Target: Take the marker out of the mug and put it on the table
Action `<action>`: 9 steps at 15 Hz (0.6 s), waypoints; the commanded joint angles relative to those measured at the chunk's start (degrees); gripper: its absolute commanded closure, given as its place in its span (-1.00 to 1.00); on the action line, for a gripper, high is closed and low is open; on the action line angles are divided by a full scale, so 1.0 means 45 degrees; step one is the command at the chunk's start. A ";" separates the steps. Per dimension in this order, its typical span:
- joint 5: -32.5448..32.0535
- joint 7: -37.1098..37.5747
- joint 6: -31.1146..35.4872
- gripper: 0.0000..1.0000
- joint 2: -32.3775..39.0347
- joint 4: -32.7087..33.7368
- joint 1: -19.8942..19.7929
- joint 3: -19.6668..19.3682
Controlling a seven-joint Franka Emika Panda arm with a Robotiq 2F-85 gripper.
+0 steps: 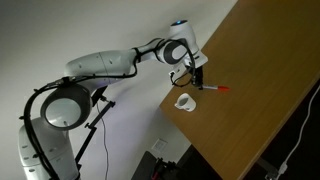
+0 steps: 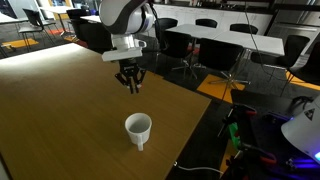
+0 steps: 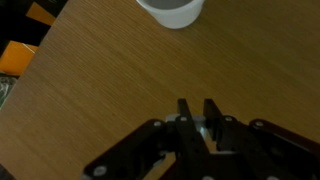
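Gripper [image 2: 130, 86] hovers over the table [image 2: 60, 100], jaws nearly together; it grips the marker [image 1: 214, 89] between its tips. The marker is already out of the mug [image 2: 138, 128], so this looks like the placing step. Next comes lowering, letting go, then lifting clear.

**White shells over black metal**

The arm [image 1: 105, 62] is built of smooth, rounded white shells, with dark rings at the joints and one large black-rimmed disc-shaped joint by its base. Thin black cables [image 1: 97, 112] run alongside the lower links. A small blue spot on the wrist is possibly a status light. The gripper [image 2: 131, 86] is matte black, with two slim straight fingers [image 3: 185, 112] on angular linkages.
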 commanded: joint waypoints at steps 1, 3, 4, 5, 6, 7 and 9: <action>-0.0740 0.2324 0.0753 0.90 0.0919 0.0964 0.0341 -0.0425; -0.1068 0.3286 0.0954 0.90 0.1355 0.1340 0.0348 -0.0438; -0.1195 0.3652 0.1005 0.90 0.1536 0.1508 0.0350 -0.0435; -0.1285 0.3967 0.1081 0.90 0.1690 0.1634 0.0337 -0.0383; -0.1317 0.4176 0.1112 0.90 0.1859 0.1802 0.0290 -0.0296; -0.1318 0.4322 0.1136 0.90 0.1994 0.1932 0.0253 -0.0235; -0.1331 0.4571 0.1153 0.90 0.2269 0.2202 0.0230 -0.0180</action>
